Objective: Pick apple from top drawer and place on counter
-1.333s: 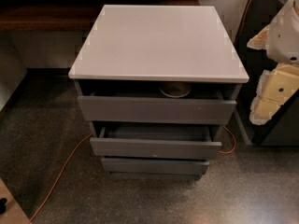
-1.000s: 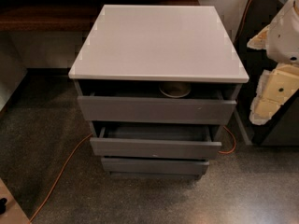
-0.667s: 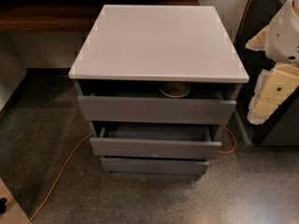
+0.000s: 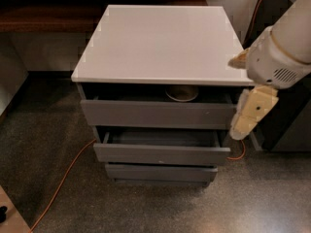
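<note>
Pincer (image 4: 247, 116), fully open, hangs just off the right end of the top drawer (image 4: 158, 113), whose narrow opening under the counter (image 4: 155, 42) runs sideways away from it, showing only a white bowl (image 4: 182, 93); apple not visible.

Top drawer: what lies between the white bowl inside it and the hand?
In the camera view, only the top drawer's dark interior and right end separate the white bowl from the hand beside it; no apple shows there.
</note>
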Motion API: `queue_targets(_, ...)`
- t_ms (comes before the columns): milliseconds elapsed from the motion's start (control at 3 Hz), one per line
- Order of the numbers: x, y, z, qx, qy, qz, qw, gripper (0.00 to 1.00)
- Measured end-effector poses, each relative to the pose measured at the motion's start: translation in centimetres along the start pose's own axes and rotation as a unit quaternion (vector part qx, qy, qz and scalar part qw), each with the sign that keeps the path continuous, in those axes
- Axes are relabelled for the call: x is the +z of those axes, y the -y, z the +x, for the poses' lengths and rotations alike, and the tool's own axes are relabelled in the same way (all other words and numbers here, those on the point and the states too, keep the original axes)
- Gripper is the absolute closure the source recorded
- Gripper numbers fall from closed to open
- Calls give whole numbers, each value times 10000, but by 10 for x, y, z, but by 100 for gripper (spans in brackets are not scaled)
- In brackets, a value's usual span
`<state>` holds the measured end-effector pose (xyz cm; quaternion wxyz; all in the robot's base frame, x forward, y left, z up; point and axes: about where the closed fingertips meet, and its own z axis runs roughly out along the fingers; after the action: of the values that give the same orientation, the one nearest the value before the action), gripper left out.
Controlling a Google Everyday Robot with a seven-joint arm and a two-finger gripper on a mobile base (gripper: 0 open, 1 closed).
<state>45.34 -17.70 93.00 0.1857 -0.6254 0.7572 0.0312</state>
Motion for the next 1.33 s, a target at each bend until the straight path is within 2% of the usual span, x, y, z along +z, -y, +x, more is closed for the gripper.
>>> queue_targets(333,30,-1,-12,-173,235,-97,9995,0)
queue_targets(1000,109,-15,-29,-545,429,-278,9972,0)
queue_targets(1333,155,-16,-43,-782,581,-211,9950,0)
